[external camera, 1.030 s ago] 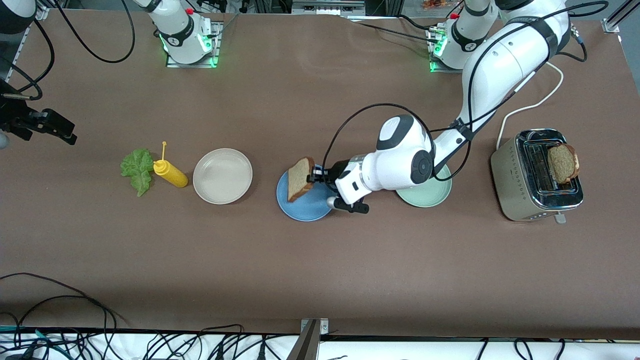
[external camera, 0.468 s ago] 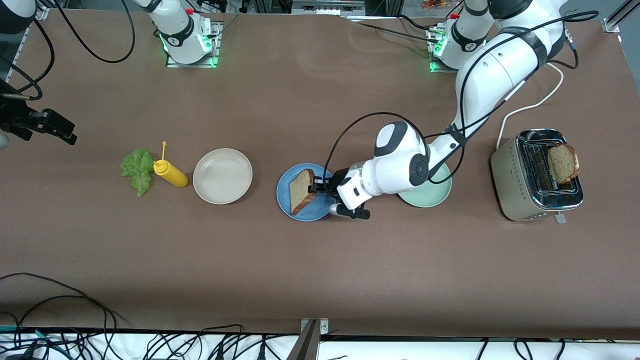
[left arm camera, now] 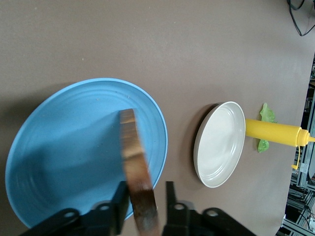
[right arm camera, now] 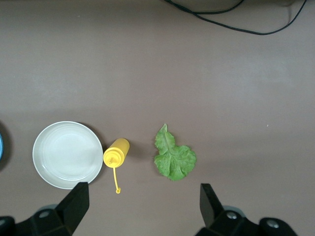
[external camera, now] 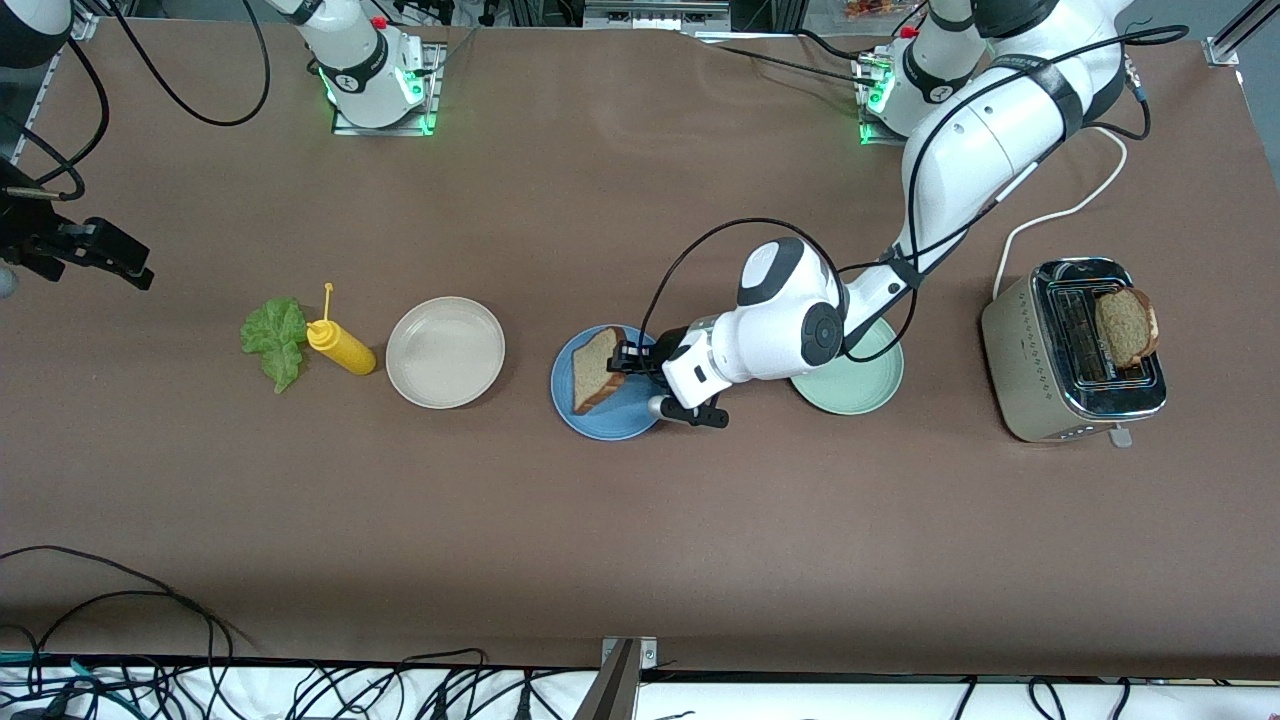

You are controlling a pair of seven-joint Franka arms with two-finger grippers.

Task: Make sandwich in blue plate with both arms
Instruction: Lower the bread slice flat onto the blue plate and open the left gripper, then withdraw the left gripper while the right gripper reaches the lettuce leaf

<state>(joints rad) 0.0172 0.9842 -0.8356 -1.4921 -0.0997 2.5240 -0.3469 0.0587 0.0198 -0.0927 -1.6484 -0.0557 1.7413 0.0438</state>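
Observation:
A brown bread slice [external camera: 596,368] stands tilted on edge in the blue plate [external camera: 612,418], its lower edge on the plate. My left gripper [external camera: 630,358] is low over the plate's rim, open. The bread slice [left arm camera: 135,162] leans against one finger [left arm camera: 119,196], with a gap to the other. A second bread slice [external camera: 1125,325] sticks out of the toaster [external camera: 1050,385]. The lettuce leaf [external camera: 275,340] lies flat toward the right arm's end. My right gripper [external camera: 115,262] waits in the air at that end, open and empty. In its wrist view the right gripper [right arm camera: 142,189] hangs above the lettuce leaf [right arm camera: 173,158].
A yellow squeeze bottle [external camera: 340,347] lies beside the lettuce. A beige-white plate [external camera: 445,352] sits between the bottle and the blue plate. A pale green plate [external camera: 860,392] lies under the left arm's wrist. The toaster's white cord [external camera: 1060,215] runs toward the left arm's base.
The left arm has lowered the bread slice onto the blue plate and shifted slightly toward the right arm's end. Its jaws have parted from the slice. The right arm has not moved.

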